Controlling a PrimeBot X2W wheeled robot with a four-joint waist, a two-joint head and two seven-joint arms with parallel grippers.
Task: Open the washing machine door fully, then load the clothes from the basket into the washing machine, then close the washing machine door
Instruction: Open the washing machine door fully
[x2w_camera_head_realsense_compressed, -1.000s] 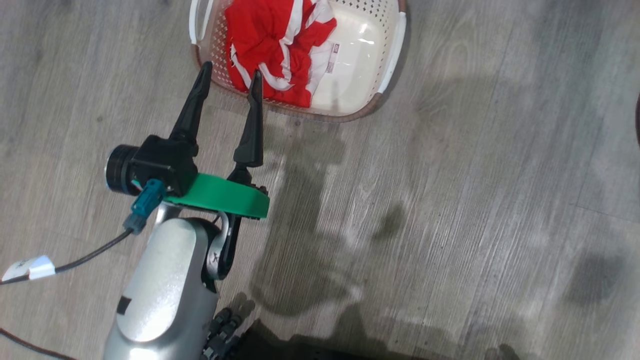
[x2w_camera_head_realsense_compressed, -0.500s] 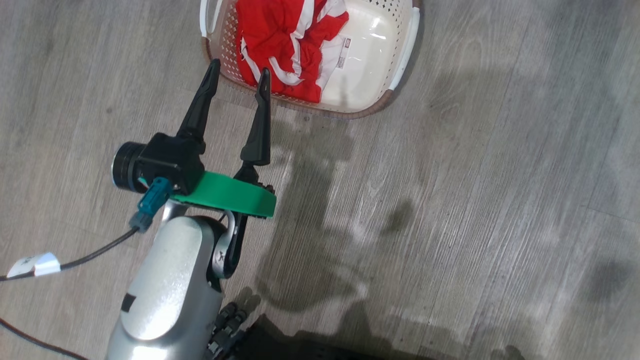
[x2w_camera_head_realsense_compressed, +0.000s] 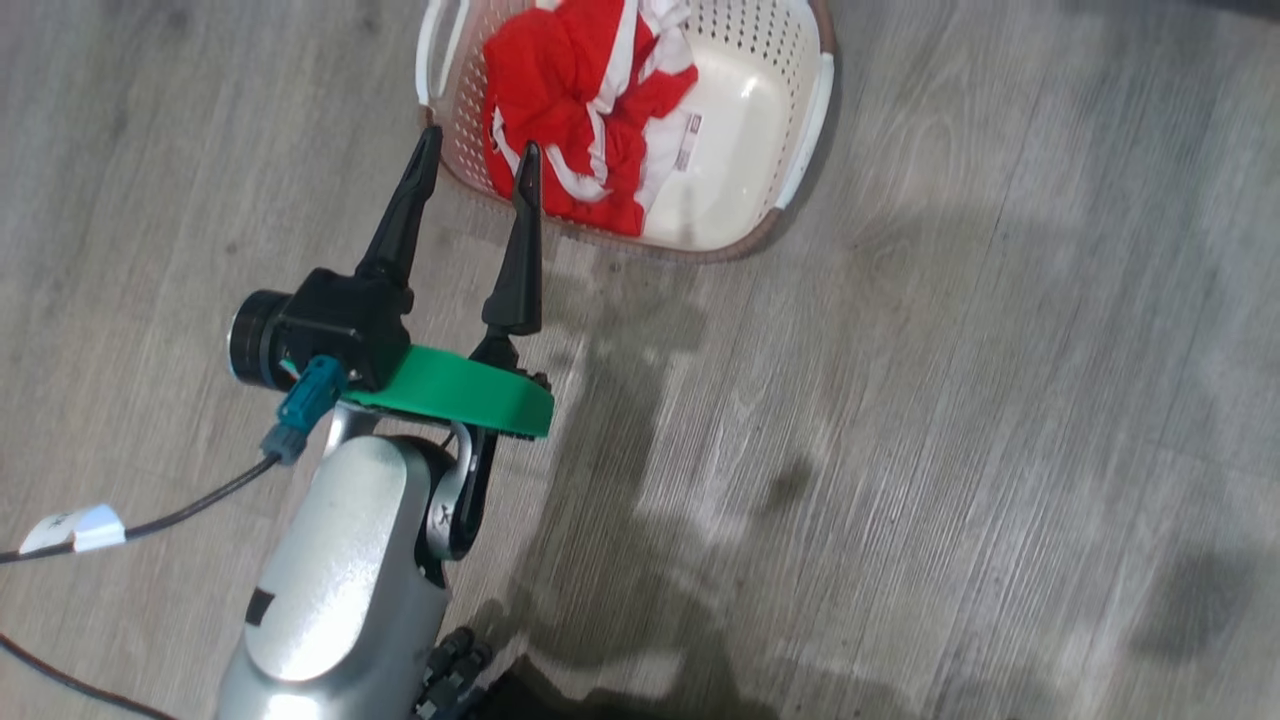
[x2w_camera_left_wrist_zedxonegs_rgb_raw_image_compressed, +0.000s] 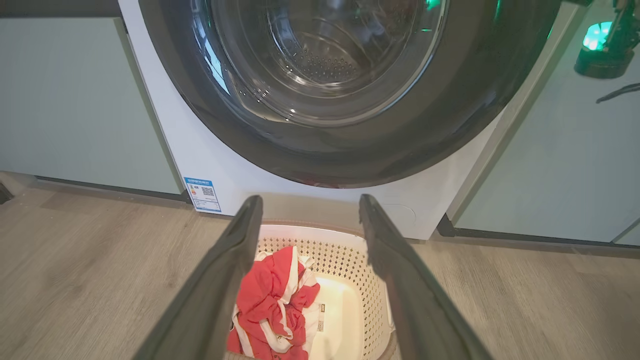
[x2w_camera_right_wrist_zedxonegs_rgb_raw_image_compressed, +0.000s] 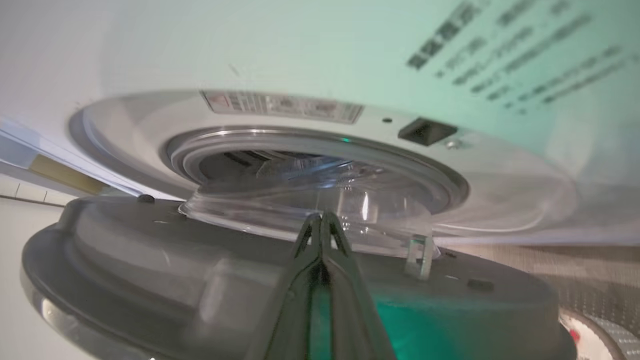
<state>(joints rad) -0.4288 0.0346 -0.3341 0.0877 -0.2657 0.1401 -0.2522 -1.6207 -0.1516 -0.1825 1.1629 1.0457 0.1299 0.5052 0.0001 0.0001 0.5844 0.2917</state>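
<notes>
Left end effector (x2w_camera_head_realsense_compressed: 481, 140) spread near basket (x2w_camera_head_realsense_compressed: 722, 250); washing machine (x2w_camera_left_wrist_zedxonegs_rgb_raw_image_compressed: 240, 172) label (x2w_camera_left_wrist_zedxonegs_rgb_raw_image_compressed: 202, 194) illegible.

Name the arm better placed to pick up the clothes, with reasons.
Left. The left gripper is open, its fingers pointing at the clothes in the basket. The right gripper is shut, at the washing machine door.

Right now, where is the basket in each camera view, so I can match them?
Head view: the basket, top centre, at the tips of the open left gripper.
Left wrist view: bottom centre, between that gripper's fingers, before the washing machine.
Right wrist view: faces the washing machine door, inner side.
Shared landmark: the red clothes, in the basket's left half in both.
</notes>
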